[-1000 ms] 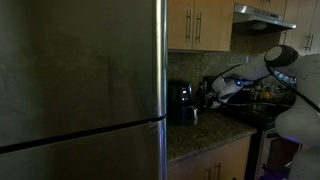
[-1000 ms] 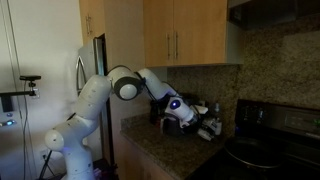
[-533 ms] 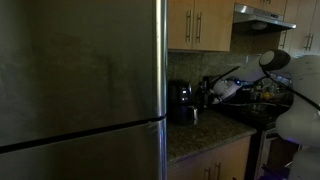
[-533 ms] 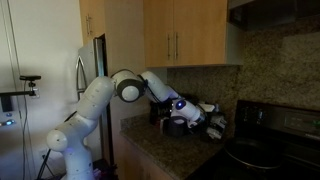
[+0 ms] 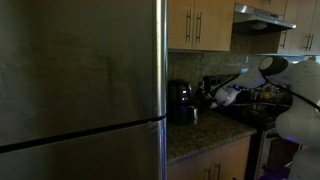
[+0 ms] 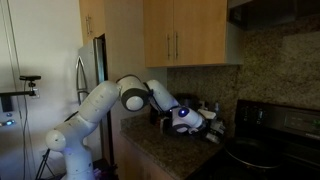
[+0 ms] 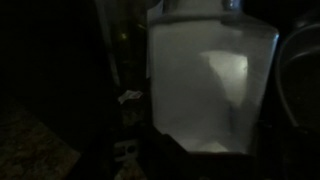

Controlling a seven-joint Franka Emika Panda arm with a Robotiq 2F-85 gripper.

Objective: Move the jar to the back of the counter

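Observation:
The jar point(image 7: 210, 80), whitish and squat, fills the wrist view, with the dark fingers of my gripper point(image 7: 205, 150) closing on its lower part from both sides. In both exterior views the gripper point(image 5: 223, 96) point(image 6: 212, 127) hangs low over the dark speckled counter point(image 5: 200, 137) point(image 6: 155, 150), close to the backsplash and to the right of the black coffee maker point(image 5: 181, 103). There the jar shows only as a pale patch at the gripper. Whether the jar rests on the counter or is lifted off it cannot be made out.
A tall steel fridge point(image 5: 80, 90) fills the left of an exterior view. The black stove top point(image 6: 265, 150) lies just beyond the gripper. Wooden cabinets point(image 6: 185, 35) and a range hood point(image 5: 262, 14) hang above. Small dark items stand by the backsplash.
The arm has stretched farther along the counter toward the stove side, carrying the gripper and jar a little that way. The grip has not changed.

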